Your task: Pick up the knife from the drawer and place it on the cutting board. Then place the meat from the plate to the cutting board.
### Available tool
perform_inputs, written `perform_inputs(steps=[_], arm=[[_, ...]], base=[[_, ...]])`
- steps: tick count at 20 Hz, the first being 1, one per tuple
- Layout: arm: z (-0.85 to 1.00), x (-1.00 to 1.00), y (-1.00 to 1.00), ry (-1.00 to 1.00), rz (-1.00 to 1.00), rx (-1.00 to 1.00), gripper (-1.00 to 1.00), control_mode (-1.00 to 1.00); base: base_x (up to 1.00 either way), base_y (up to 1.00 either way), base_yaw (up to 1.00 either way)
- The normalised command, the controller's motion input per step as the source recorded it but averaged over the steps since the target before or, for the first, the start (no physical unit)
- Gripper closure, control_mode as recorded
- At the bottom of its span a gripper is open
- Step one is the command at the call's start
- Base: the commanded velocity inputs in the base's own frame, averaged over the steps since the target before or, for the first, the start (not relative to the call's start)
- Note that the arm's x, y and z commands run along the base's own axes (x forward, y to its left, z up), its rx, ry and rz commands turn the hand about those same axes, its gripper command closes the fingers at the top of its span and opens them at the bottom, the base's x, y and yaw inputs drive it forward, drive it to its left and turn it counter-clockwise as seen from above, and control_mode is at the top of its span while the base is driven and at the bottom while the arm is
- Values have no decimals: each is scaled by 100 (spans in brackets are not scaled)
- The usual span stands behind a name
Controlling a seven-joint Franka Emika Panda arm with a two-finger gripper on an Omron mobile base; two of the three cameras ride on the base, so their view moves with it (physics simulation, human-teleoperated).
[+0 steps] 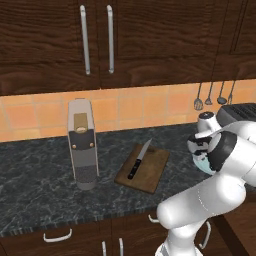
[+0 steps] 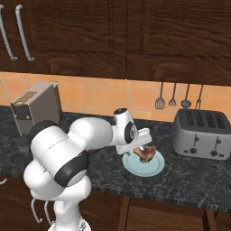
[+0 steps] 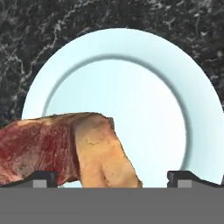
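On the counter: dark speckled stone top, glossy, under orange wall tiles.
Board: flat brown wooden rectangle, grain visible, beside a tall grey appliance.
Knife: slim, black handle and silver blade, lying diagonally on the board.
Plate: round, smooth, pale blue-green with a raised rim, left of the boxy steel toaster.
Meat: irregular lump, red and marbled on one side, pale tan on the other, resting on the plate.
Gripper: jaws spread wide, one dark tip on each side of the meat, holding nothing.
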Motion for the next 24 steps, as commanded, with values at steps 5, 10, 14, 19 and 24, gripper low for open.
perform_inputs(steps=[5, 10, 14, 19, 24], arm=[[-2, -6, -18, 0, 1, 0, -100, -100], [0, -23, -14, -1, 0, 0, -100, -100], [0, -16, -5, -3, 0, 0, -100, -100], [0, 0, 2, 0, 0, 0, -100, -100], [0, 0, 0, 0, 0, 0, 100, -100]], base=[[0, 0, 0], [0, 0, 0], [0, 0, 0], [0, 0, 0], [0, 0, 0]])
